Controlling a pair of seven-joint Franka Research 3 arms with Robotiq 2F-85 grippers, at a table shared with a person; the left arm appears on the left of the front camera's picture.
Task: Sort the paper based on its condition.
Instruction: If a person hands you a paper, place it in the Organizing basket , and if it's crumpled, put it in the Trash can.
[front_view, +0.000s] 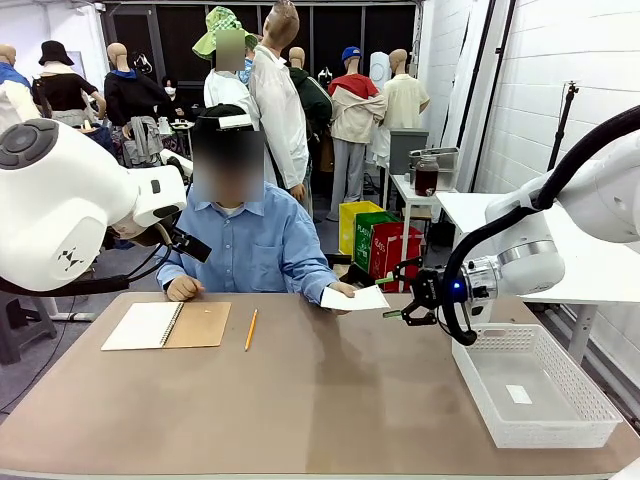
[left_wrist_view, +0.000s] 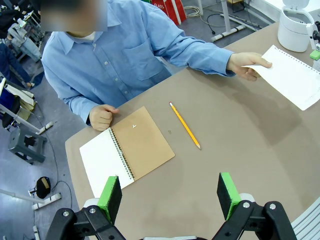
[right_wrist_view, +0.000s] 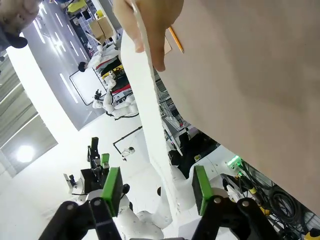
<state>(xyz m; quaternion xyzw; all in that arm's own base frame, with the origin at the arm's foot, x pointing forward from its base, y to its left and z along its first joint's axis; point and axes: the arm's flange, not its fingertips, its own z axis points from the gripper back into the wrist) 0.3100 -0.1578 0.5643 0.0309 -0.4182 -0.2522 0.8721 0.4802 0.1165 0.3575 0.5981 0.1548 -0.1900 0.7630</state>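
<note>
A person across the table holds a flat white sheet of paper (front_view: 355, 298) out over the table's right side by one hand (front_view: 342, 290). My right gripper (front_view: 403, 302) is at the sheet's free end. In the right wrist view the paper (right_wrist_view: 150, 115) runs edge-on between the two green pads, with a gap on each side, so the right gripper (right_wrist_view: 156, 186) is open around it. My left gripper (left_wrist_view: 169, 197) hangs open high above the table's left part with nothing between its fingers. From there the paper (left_wrist_view: 292, 77) shows at the far right, in the person's hand (left_wrist_view: 247, 64).
An open spiral notebook (front_view: 165, 325) with a brown cover lies at the left, a yellow pencil (front_view: 251, 328) beside it. A white mesh basket (front_view: 497, 331) stands at the right front with a small white tag (front_view: 519, 394) inside. The person's other fist (front_view: 182, 288) rests by the notebook.
</note>
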